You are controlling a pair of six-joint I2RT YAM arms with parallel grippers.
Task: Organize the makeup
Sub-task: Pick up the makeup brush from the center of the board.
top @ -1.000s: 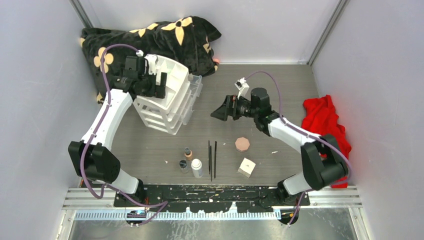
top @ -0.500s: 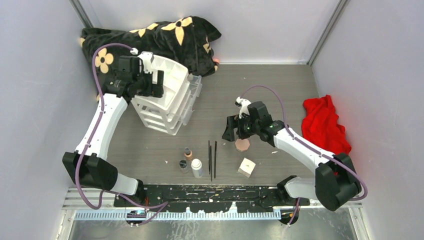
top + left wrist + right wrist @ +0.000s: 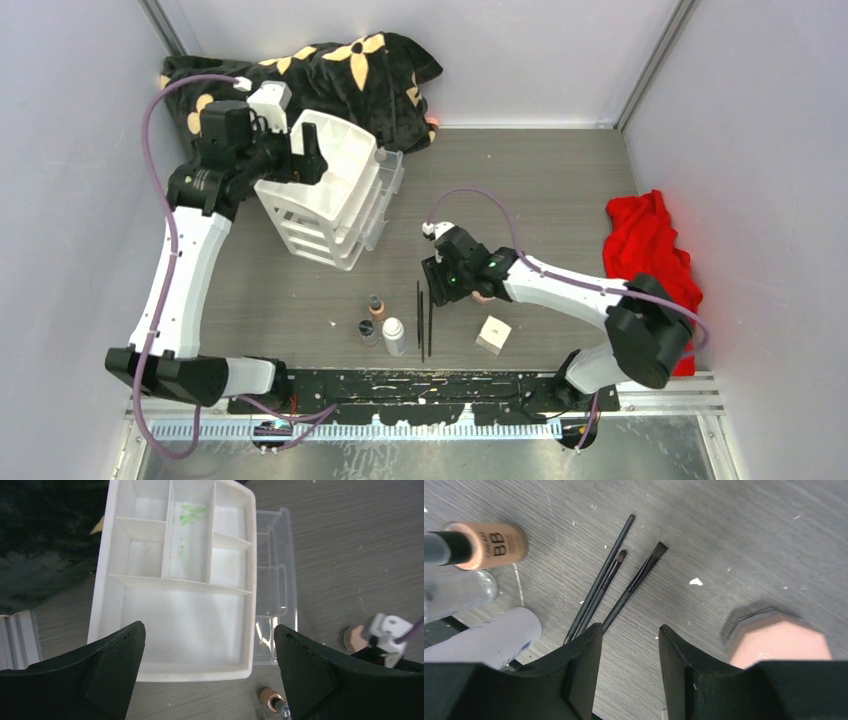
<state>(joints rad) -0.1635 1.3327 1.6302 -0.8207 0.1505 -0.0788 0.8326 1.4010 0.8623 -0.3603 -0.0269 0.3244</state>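
At 7 o'clock of the right gripper (image 3: 437, 285), fingers part-spread and empty, lie the black sticks (image 3: 420, 325), axis 12-to-6; left gripper (image 3: 209, 627), spread wide, stands far off.

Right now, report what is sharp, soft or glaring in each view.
Right wrist: makeup brushes sharp; BB cream bottle and octagonal compact soft. Left wrist: white organizer tray pale, slightly hazy. Top external: even light, glare on the near metal strip.
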